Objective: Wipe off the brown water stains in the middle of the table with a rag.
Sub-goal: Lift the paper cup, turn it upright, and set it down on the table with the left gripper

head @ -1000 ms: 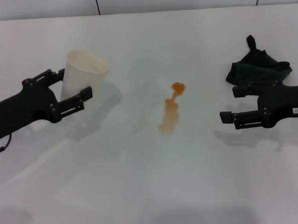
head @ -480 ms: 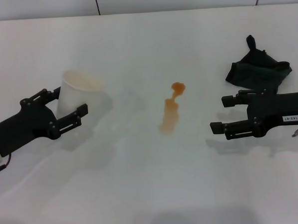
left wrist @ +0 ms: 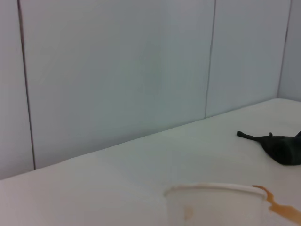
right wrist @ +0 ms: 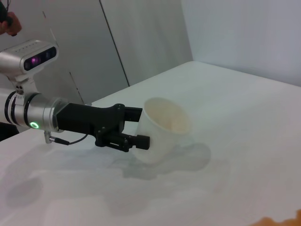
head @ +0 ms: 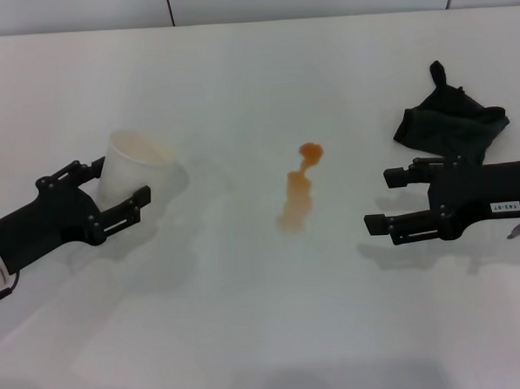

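The brown water stains (head: 296,191) form an orange-brown streak with a blob at the far end, in the middle of the white table (head: 249,326). They also show at the edge of the left wrist view (left wrist: 282,210). The black rag (head: 452,119) lies crumpled at the far right; it also shows in the left wrist view (left wrist: 278,146). My right gripper (head: 377,202) is open and empty, just in front of the rag and right of the stains. My left gripper (head: 125,179) is at the left, shut on a pale paper cup (head: 136,163).
The cup (right wrist: 162,129) is slightly tilted, low over the table, between the left fingers (right wrist: 136,141). A wall of pale panels runs behind the table's far edge (head: 251,21).
My left gripper has lowered the cup and drawn it back to the front left. My right gripper has moved a little left and back, away from the rag.
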Controlling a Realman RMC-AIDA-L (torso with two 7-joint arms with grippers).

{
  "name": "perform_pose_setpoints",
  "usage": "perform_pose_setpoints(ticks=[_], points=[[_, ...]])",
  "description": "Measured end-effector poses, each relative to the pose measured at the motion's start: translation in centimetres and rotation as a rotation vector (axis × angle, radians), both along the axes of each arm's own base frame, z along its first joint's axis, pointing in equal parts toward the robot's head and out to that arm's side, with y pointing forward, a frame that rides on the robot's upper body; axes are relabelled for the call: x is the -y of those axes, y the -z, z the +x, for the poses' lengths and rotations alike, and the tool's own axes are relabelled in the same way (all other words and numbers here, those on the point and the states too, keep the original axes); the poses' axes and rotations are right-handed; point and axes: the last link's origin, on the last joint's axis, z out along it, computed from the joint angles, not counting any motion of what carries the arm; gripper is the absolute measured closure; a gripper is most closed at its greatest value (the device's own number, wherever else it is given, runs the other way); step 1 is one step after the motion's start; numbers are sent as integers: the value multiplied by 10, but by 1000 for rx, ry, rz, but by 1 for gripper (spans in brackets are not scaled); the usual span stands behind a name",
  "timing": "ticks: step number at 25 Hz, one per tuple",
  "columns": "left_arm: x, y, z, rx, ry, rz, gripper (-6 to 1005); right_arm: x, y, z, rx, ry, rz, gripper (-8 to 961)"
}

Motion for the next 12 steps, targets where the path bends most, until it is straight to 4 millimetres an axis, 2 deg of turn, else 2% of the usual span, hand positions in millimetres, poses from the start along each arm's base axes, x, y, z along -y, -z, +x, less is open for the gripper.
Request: perform_pose_setpoints(ticks=[12], points=[[-8,-3,6,-16,39,10,217,0,0,0,-1,1,1,99]])
